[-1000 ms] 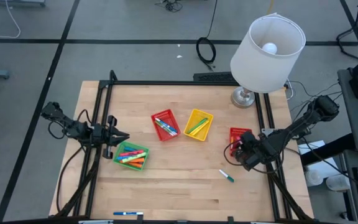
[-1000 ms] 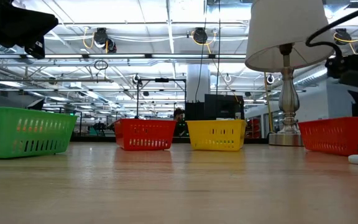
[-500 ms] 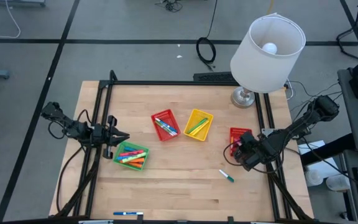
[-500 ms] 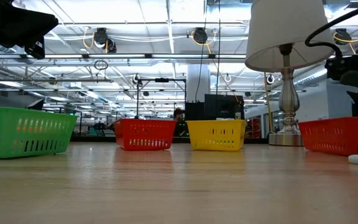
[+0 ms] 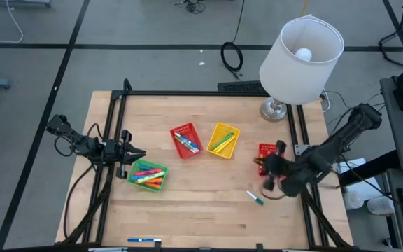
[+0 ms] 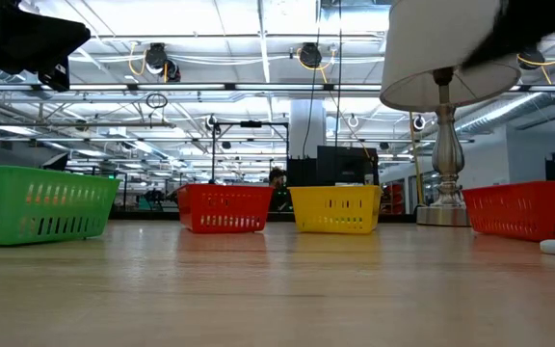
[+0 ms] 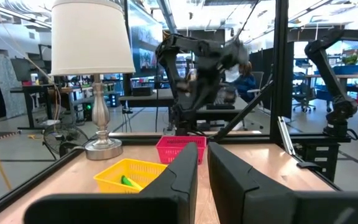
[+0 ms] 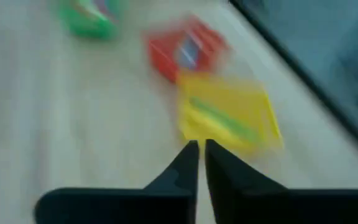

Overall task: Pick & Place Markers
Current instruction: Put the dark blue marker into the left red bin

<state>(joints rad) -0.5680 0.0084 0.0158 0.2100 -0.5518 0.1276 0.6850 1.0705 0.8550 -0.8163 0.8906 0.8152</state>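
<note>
Markers sit sorted by basket across the table, which suggests the job is well along: the green basket [image 5: 148, 175] at about eight o'clock from the table's centre holds a mixed handful of orange, pink and yellow markers [image 5: 147, 179], the red basket [image 5: 185, 141] near the middle holds several more, and the yellow basket [image 5: 223, 140] just beside it at its three o'clock carries a green one. A second red basket [image 5: 266, 154] stands at the right edge, close to the lamp [image 5: 301, 50], handy for the right arm. One loose green-tipped marker [image 5: 255, 198] lies flat on the bare wood at about five o'clock from centre, and another marker [image 5: 143, 240] with blue on it rests at the near edge around seven o'clock; these two look like what is left to collect. The right gripper [image 8: 197, 151] hangs above the table between the right-hand red basket and the loose marker, its fingers drawn almost together with nothing visible between them, so it appears empty. The left gripper [image 7: 202, 163] waits at the left edge beside the green basket, fingers nearly closed on nothing, parked clear of the work.
</note>
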